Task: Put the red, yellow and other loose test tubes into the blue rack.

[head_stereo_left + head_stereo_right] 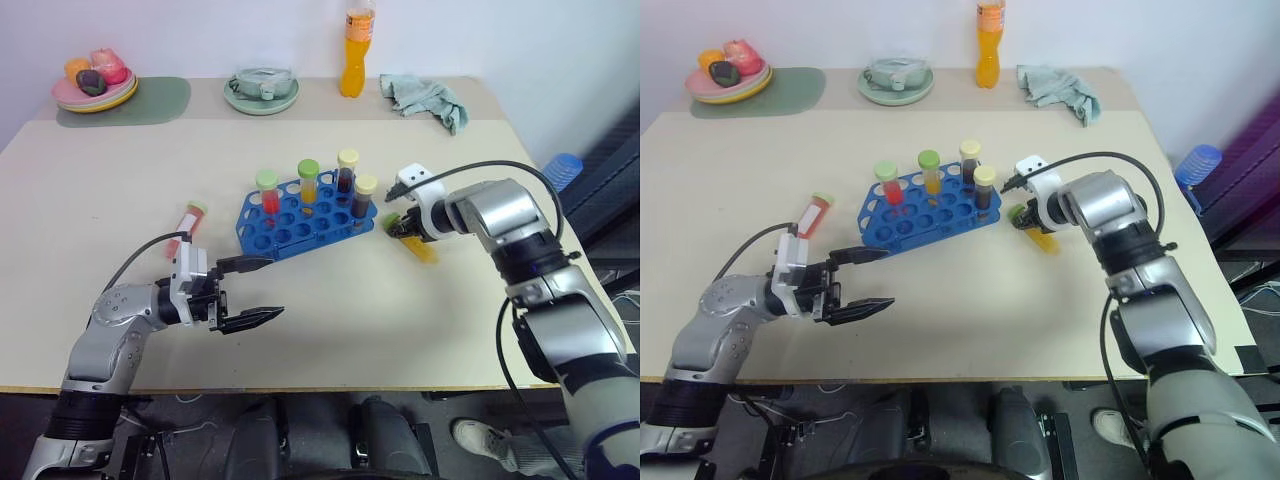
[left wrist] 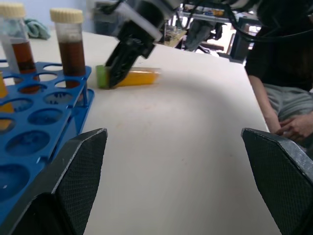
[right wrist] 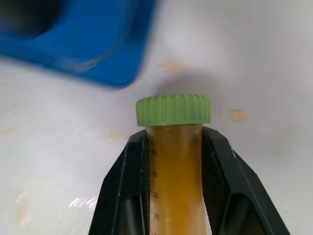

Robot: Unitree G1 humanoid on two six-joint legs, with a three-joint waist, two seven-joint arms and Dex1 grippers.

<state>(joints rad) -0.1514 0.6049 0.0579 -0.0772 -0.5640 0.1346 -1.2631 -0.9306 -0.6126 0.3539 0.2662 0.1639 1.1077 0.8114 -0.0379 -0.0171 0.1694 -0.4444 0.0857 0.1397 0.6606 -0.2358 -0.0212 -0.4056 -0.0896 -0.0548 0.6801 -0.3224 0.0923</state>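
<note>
The blue rack (image 1: 300, 222) stands mid-table with several capped tubes upright in it. Just right of it, my right gripper (image 1: 405, 226) is shut on a yellow test tube (image 1: 424, 249) with a green cap, gripping just below the cap (image 3: 173, 109). The tube lies tilted, low over the table. A loose red test tube (image 1: 189, 217) lies flat on the table left of the rack. My left gripper (image 1: 276, 287) hovers open and level in front of the rack's left end, nothing between its fingers. The left wrist view shows the yellow tube (image 2: 139, 77) in the right gripper.
At the table's back stand a plate of fruit (image 1: 95, 85) on a green mat (image 1: 160, 100), a bowl on a plate (image 1: 262, 88), an orange bottle (image 1: 356, 50) and a crumpled cloth (image 1: 425, 98). A seated person (image 2: 283, 98) is beyond the table's edge.
</note>
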